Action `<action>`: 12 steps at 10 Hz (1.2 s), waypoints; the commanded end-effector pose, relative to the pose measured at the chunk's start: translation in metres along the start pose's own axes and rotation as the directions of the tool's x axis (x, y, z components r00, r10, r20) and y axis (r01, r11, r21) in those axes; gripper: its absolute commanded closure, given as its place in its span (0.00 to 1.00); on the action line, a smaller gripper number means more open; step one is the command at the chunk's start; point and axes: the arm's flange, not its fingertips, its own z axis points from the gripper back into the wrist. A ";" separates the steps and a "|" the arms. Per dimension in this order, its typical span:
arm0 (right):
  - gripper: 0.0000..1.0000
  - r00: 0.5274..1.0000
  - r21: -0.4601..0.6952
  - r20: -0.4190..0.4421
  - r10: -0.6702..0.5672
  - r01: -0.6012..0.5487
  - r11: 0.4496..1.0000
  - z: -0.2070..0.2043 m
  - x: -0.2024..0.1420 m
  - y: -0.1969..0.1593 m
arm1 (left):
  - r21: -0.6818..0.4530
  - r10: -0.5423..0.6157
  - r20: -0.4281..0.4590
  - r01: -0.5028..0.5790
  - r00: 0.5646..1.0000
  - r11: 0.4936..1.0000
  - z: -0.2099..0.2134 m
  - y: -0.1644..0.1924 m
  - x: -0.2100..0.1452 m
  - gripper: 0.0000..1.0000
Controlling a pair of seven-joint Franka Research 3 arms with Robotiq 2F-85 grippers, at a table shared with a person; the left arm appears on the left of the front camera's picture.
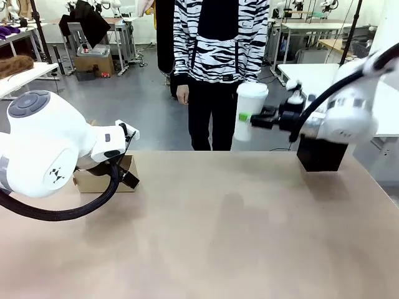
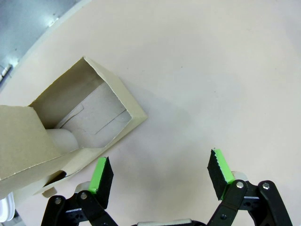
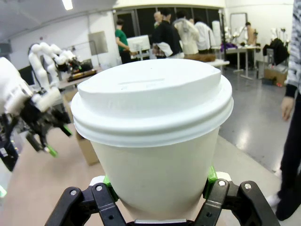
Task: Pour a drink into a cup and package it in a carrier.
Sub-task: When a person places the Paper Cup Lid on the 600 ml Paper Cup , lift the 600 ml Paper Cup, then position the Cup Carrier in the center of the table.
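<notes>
My right gripper (image 1: 247,117) is shut on the white paper cup (image 1: 250,111), holding it upright with its lid on, in the air above the table's far right. In the right wrist view the cup (image 3: 155,136) stands close up, with my right gripper (image 3: 159,188) around its lower wall. The brown cardboard carrier (image 1: 105,180) stands at the table's left. My left gripper (image 1: 129,179) hovers beside it. From the left wrist, the carrier (image 2: 70,127) stands upright, and my left gripper (image 2: 161,169) is open just off its edge, holding nothing. The drink is hidden.
A black box (image 1: 321,156) stands at the table's far right edge, behind my right arm. A person in a black-and-white striped top (image 1: 219,43) stands at the far side, hand (image 1: 182,94) hanging down. The tabletop (image 1: 224,230) in the middle is bare.
</notes>
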 end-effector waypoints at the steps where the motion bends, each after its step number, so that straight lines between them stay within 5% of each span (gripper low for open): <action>1: 0.24 0.998 -0.004 -0.065 0.014 -0.014 1.000 0.032 0.063 0.054 | -0.002 0.002 0.001 -0.002 1.000 1.000 0.000 0.000 0.000 0.00; 5: 0.24 0.984 0.041 -0.115 0.138 -0.134 0.990 0.084 0.137 0.141 | -0.002 0.002 0.001 -0.002 1.000 1.000 0.000 0.000 0.000 0.00; 12: 0.24 0.984 0.027 -0.099 0.147 -0.145 0.989 0.076 0.135 0.126 | -0.002 0.002 0.001 -0.002 1.000 1.000 0.000 0.000 0.000 0.00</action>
